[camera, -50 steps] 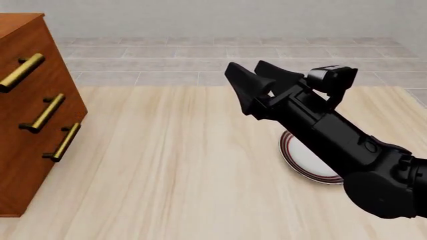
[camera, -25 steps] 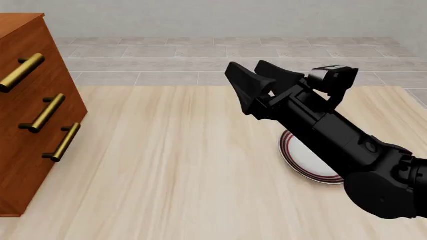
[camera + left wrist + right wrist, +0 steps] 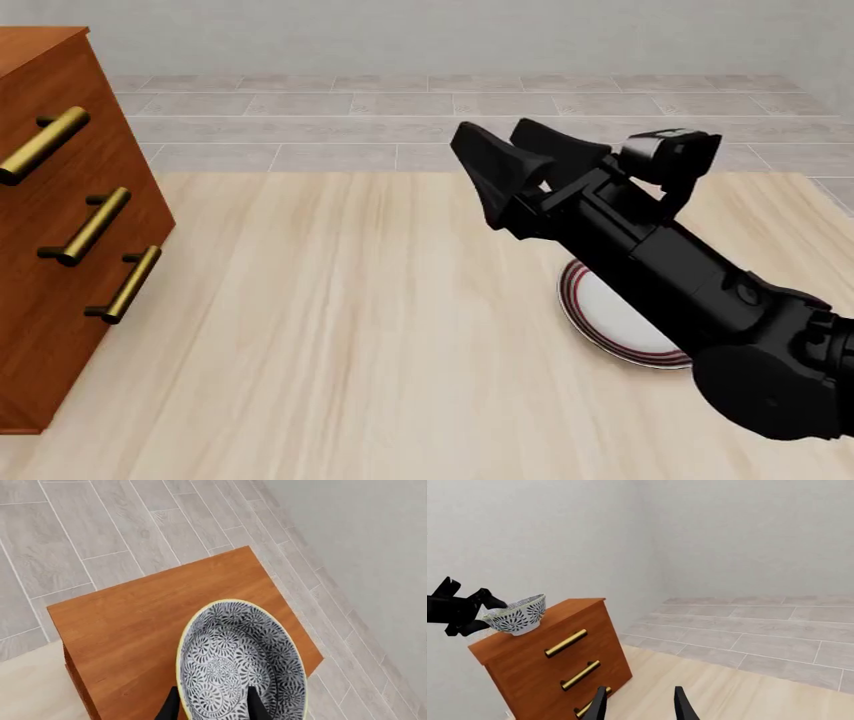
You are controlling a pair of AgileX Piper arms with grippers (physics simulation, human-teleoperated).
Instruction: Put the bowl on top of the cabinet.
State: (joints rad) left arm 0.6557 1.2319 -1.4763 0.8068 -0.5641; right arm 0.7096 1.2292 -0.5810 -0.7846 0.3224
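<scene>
1. The light wooden plank table (image 3: pixel 347 330) fills most of the front view, with grey stone floor tiles (image 3: pixel 400 110) beyond its far edge.
2. The large reddish-brown wooden drawer cabinet (image 3: pixel 54 250) stands at the table's left side; three brass-gold cylindrical bar handles (image 3: pixel 91 226) run down its front. In the right wrist view the cabinet (image 3: pixel 547 670) appears nearly whole, and in the left wrist view its flat top (image 3: pixel 147 625) is seen from above.
3. The right arm (image 3: pixel 667 290) reaches in from the right, raised above the table. The right gripper (image 3: pixel 514 160) has its two black fingers spread apart with nothing between them.
4. The deep round white bowl with dense blue-black floral pattern and a pale yellow-green rim (image 3: pixel 517 614) sits over the cabinet's top, tilted; whether its base touches the wood cannot be told.
5. The left gripper (image 3: pixel 211 705) is open around the bowl's (image 3: pixel 240 665) rim, one fingertip inside and one outside.
6. A flat white plate with red rings (image 3: pixel 607 325) lies on the table, partly hidden under the right arm.
</scene>
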